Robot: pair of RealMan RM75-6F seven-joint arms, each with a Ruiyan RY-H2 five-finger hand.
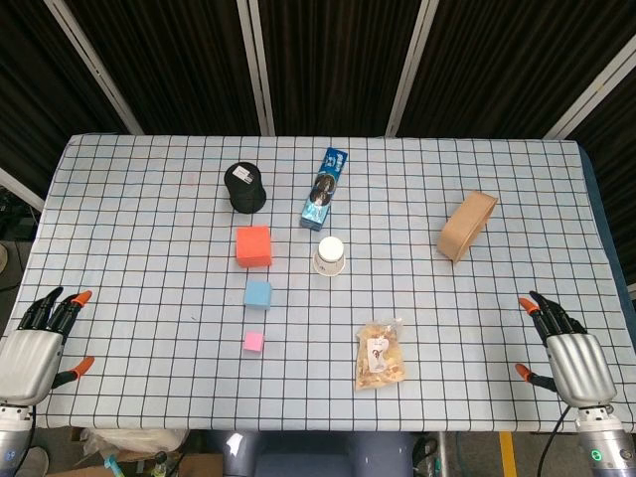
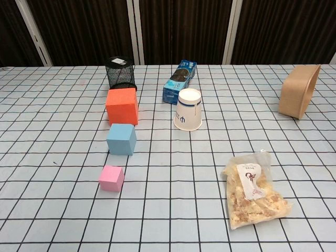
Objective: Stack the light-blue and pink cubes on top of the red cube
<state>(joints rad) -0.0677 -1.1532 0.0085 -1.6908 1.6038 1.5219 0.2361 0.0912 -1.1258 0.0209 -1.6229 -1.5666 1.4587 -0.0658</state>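
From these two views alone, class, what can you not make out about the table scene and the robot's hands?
- Left hand and right hand: wrists cut by the head view's bottom edge; absent from chest view.
- Blue snack packet: print too small.
- Black mesh pot: base hidden behind red cube, chest view.

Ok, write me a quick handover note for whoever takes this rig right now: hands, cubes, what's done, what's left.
Left hand: open, holding nothing, at the near left table edge.
Right hand: open, holding nothing, at the near right edge.
Red cube, light-blue cube and pink cube sit apart in a line on the checked tablecloth, red farthest, pink nearest.
Done: nothing stacked yet.
Left: place the light-blue cube on the red one, then pink on top. The upside-down paper cup stands just right of the red cube, so watch it.
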